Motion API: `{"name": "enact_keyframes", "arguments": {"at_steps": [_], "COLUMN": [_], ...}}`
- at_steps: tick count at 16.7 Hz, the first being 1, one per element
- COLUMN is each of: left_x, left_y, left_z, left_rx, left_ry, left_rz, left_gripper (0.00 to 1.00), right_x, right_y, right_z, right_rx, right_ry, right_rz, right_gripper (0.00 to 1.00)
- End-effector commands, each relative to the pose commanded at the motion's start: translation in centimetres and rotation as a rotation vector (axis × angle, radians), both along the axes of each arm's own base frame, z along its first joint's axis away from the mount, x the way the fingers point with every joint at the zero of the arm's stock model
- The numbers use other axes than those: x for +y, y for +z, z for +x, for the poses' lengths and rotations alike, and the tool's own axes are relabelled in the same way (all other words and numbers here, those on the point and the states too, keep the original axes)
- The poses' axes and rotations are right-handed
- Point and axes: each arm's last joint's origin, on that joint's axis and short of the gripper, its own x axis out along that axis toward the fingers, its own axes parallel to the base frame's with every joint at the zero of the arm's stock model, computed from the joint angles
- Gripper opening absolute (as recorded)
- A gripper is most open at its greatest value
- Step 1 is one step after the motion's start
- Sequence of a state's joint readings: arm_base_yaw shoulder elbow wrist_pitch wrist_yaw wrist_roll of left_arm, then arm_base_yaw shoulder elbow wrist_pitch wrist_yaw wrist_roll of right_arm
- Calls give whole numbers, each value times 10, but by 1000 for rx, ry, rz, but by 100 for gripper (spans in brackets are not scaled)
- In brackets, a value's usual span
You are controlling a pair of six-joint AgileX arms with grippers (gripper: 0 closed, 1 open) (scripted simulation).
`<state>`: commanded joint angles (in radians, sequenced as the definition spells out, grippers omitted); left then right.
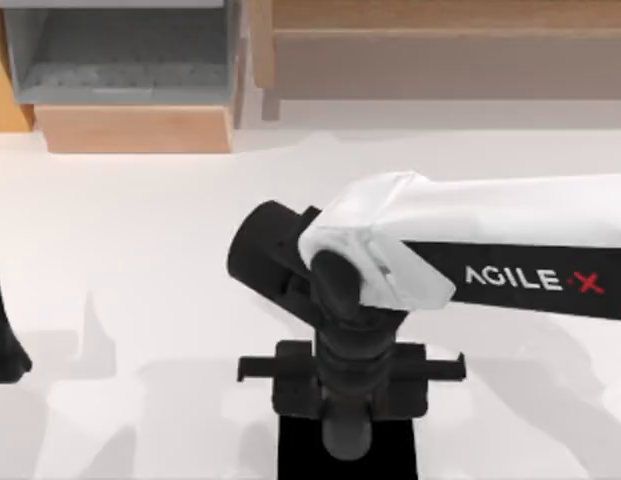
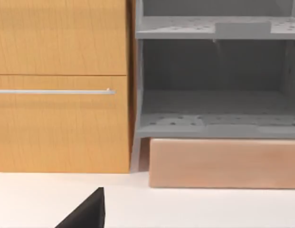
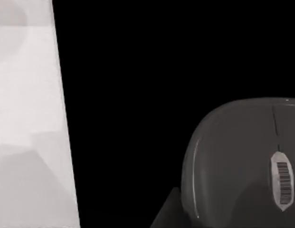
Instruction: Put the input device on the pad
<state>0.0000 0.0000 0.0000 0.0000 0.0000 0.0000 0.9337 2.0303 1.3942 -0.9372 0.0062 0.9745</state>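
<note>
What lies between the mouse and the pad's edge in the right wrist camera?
Nothing but bare pad: the right wrist view shows the mouse over plain black mat, and white table beyond the edge.

From above, my right arm covered most of the pad, the frame's bottom edge cropping it; the wrist view cut the mouse off.

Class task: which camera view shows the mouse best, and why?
The right wrist view: the mouse is close, its scroll wheel clear, with the black pad under it. In the top view the right arm covers that spot. The left wrist view faces the cabinet.
</note>
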Motion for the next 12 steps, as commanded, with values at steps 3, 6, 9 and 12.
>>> {"name": "enact_keyframes", "arguments": {"at_steps": [3, 6, 9, 12], "left_x": [0, 0, 0, 0], "left_y": [0, 0, 0, 0], "left_z": [0, 0, 0, 0], "left_rx": [0, 0, 0, 0], "left_ry": [0, 0, 0, 0], "left_rz": [0, 0, 0, 0], "left_gripper": [100, 100, 100, 100], "right_x": [0, 0, 0, 0], "right_y": [0, 0, 0, 0], "right_z": [0, 0, 0, 0], "right_rx": [0, 0, 0, 0], "right_ry": [0, 0, 0, 0], "right_rz": [0, 0, 0, 0], "right_gripper": [38, 60, 83, 100]}}
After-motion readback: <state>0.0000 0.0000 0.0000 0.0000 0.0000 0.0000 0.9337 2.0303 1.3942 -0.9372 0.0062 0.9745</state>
